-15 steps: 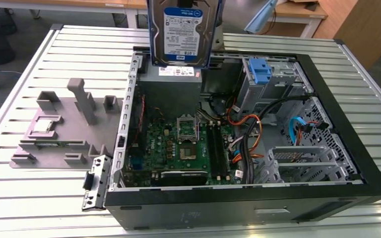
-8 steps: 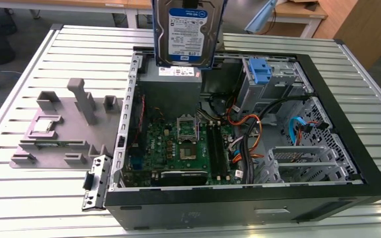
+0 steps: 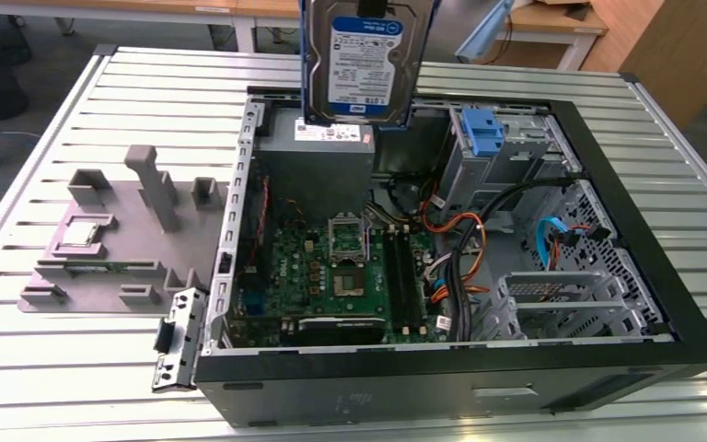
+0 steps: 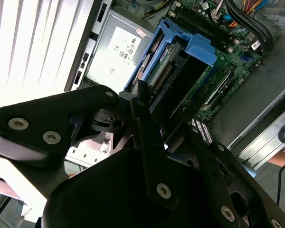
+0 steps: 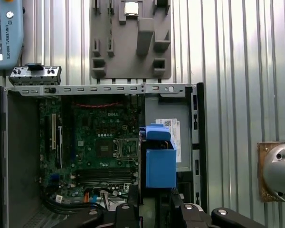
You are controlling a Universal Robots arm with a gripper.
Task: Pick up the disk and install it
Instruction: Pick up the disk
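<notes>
Disk [image 3: 364,64]: hanging upright above case [image 3: 452,391], label face toward exterior view, lower edge over power supply [image 3: 329,170] inside case. Judged clear of everything in case. Not yet seated in any bay.

Gripper [image 5: 154,197]: closed on disk, fingers [image 4: 145,128] pinching its upper end across the thin dimension. Blue carrier [image 5: 160,164] pointing down toward case.

Also inside case: motherboard [image 3: 329,267] alongside power supply; blue latch [image 3: 482,138] upright on the other side of power supply.

Handling, as judged:
- Dense, rigid, heavy for its size.
- Bare metal faces smooth, liable to slip under a light pinch.
- Sensitive to knocks; no bumping against case walls.
- Connector edge and circuit side best left untouched.
- Carrier plastic likely springy, tabs prone to flex, so poor as sole purchase.

Soundest hold: across the flat metal faces near mid-width, with weight hanging straight below the grip and little room to swing or twist.
</notes>
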